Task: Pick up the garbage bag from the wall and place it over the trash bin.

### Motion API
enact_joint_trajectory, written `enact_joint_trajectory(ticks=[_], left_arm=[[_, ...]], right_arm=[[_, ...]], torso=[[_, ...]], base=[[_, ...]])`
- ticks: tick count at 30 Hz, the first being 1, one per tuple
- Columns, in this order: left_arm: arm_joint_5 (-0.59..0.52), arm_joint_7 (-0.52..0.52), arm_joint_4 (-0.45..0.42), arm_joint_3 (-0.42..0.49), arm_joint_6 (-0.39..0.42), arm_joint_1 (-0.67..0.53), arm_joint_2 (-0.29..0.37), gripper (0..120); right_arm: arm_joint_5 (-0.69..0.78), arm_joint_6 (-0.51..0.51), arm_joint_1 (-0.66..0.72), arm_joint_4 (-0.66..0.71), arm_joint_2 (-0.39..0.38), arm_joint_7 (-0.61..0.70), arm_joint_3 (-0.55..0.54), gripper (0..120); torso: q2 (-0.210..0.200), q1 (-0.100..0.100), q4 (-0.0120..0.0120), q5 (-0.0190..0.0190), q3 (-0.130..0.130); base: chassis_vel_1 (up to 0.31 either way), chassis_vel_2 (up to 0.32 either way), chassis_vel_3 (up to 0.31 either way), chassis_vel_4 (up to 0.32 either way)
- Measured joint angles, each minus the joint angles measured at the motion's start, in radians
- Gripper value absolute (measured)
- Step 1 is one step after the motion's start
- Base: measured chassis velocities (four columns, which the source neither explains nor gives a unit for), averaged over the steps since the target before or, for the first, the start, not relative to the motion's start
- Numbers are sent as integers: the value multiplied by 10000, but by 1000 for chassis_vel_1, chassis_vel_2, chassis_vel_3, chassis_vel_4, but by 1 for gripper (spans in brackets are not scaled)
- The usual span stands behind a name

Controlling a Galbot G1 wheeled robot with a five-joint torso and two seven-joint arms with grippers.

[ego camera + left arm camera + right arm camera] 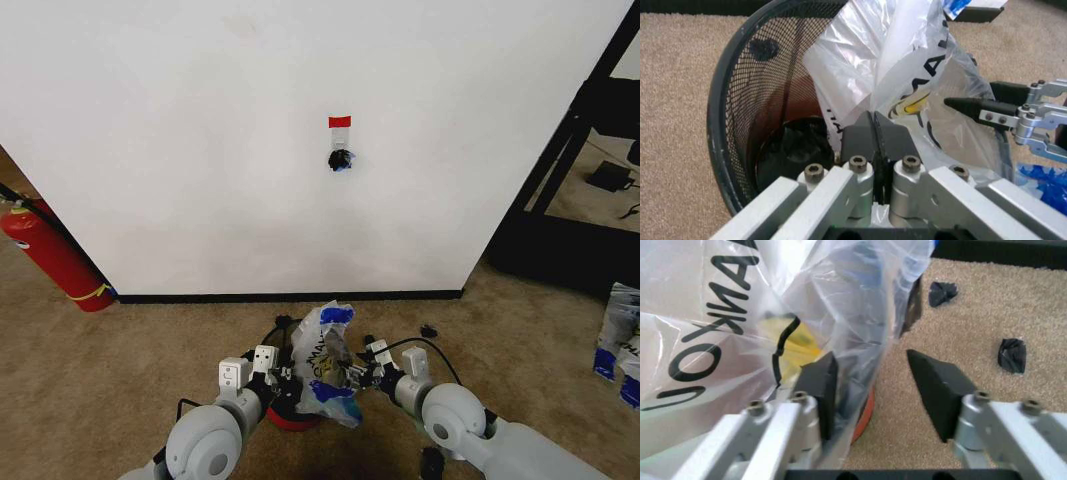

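Bag sits on top of the bin, low on the carpet right in front of the robot. It is thin and see-through, with black letters, a bit of yellow and some blue patches. In the left wrist view the bag hangs partly inside the dark mesh bin and spills out over one side of the rim.

Left gripper is at the bag's left side. In its own view the left gripper has its two dark fingers pressed tight together, with the plastic bunched right at their tips, so it looks pinched on the bag.

Right gripper is at the bag's right side. In its own view the right gripper is partly open. One finger touches the bag and the other is out over bare carpet, so it grips nothing.

Wall stands well behind the bin, with a red tape strip and a black hook just under it. A red fire extinguisher leans at the wall's left end. White and blue packages lie far off to the right. Two small black scraps lie on the carpet near the right gripper
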Motion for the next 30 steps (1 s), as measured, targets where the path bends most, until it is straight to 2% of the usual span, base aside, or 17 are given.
enact_joint_trajectory(ticks=[5,10,15,20,22,26,30], left_arm=[[3,0,-87,0,4,58,-24,0],[18,29,-177,-24,7,102,-23,0],[23,58,-472,-64,22,205,1,0],[454,234,-954,-79,8,410,187,0],[566,271,-992,-95,-22,438,203,0],[1511,568,-1029,-164,-478,524,255,0],[2113,726,-869,-220,-815,525,259,0]], right_arm=[[-28,-89,11,-35,-5,-188,-5,15],[44,38,-29,-13,-7,-246,-34,2],[419,384,-132,135,110,511,-94,1],[459,1498,-552,425,187,1159,39,1],[452,1647,-596,482,212,1296,62,1],[375,2473,-897,909,425,2273,321,1],[329,2699,-1086,1105,437,2493,530,1]], torso=[[0,0,0,0,0],[0,0,1,0,0],[0,0,2,1,1],[0,0,-1,1,0],[0,0,-1,1,0],[0,0,0,1,0],[0,0,0,-1,0]], base=[[0,0,0,0],[0,0,0,0],[0,0,0,0],[0,0,0,0],[0,0,0,0],[0,0,0,0],[0,0,0,0]])
